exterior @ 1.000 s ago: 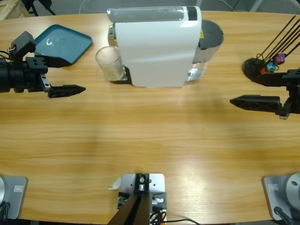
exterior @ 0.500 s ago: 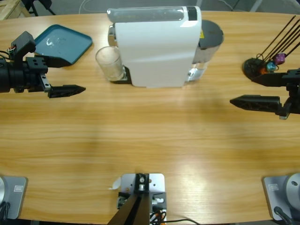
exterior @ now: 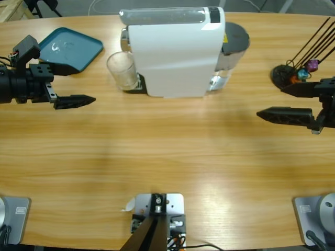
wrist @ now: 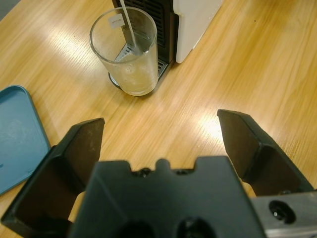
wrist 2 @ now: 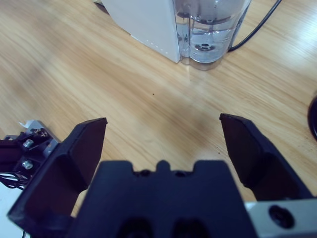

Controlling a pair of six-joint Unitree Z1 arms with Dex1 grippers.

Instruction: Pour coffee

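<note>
A clear glass (exterior: 121, 70) stands upright on the drip tray of the white coffee machine (exterior: 175, 52), under its spout. In the left wrist view the glass (wrist: 130, 52) looks cloudy and pale low down; I cannot tell whether coffee lies in it. My left gripper (exterior: 70, 83) hovers open to the left of the glass, a short way from it, with nothing between its jaws (wrist: 161, 121). My right gripper (exterior: 272, 101) is open at the table's right side, pointed toward the machine and its water tank (wrist 2: 208, 29), and holds nothing (wrist 2: 163, 121).
A teal tray (exterior: 70, 47) lies at the back left, behind the left gripper. A black capsule stand (exterior: 296, 73) with coloured capsules and thin rods sits at the far right, just behind the right gripper. A black cable (wrist 2: 257, 25) runs behind the tank.
</note>
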